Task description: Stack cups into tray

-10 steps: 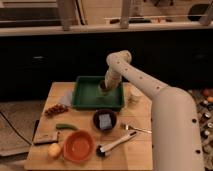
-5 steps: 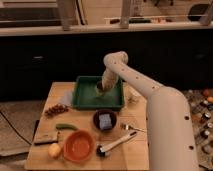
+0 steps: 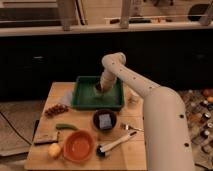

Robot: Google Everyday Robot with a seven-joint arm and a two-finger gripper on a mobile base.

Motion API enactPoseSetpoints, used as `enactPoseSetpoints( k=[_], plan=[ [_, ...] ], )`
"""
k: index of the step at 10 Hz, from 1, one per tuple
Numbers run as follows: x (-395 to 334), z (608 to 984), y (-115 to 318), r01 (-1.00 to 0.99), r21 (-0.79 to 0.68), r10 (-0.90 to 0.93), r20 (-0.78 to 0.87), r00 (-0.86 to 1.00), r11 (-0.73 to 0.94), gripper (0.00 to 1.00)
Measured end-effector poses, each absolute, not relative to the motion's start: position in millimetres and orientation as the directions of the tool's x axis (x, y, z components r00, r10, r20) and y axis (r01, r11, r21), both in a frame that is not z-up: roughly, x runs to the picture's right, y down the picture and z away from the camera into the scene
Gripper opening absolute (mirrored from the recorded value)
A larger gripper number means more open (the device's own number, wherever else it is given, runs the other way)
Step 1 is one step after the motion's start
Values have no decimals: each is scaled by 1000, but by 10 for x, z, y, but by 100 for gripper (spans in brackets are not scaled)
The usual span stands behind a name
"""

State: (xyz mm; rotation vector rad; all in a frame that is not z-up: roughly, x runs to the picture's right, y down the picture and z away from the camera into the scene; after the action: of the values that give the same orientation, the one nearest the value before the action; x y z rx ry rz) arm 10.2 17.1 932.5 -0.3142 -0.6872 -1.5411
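The dark-green tray lies at the back of the wooden table. My arm reaches down into it from the right, and the gripper is low inside the tray near its middle. A small cream-white cup stands just right of the tray, partly hidden by the arm. The dark olive-brown cup seems to sit at the gripper inside the tray.
A dark bowl with a blue square stands in front of the tray. An orange bowl is at the front. A bunch of grapes, a green pod, a yellow fruit, a brush and a fork lie around.
The arm has swung slightly left and lowered over the tray. The gripper is deeper in the tray than before.
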Motion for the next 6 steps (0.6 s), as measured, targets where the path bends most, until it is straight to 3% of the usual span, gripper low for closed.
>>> enactPoseSetpoints(
  k=[2,3,6],
  plan=[
    [131,9340,193,975,217,-797,596,-97,43,22],
    [129,9353,200,976,212,-794,600,-96,43,35],
    [121,9364,217,978,207,-786,610,-98,38,41]
  ],
)
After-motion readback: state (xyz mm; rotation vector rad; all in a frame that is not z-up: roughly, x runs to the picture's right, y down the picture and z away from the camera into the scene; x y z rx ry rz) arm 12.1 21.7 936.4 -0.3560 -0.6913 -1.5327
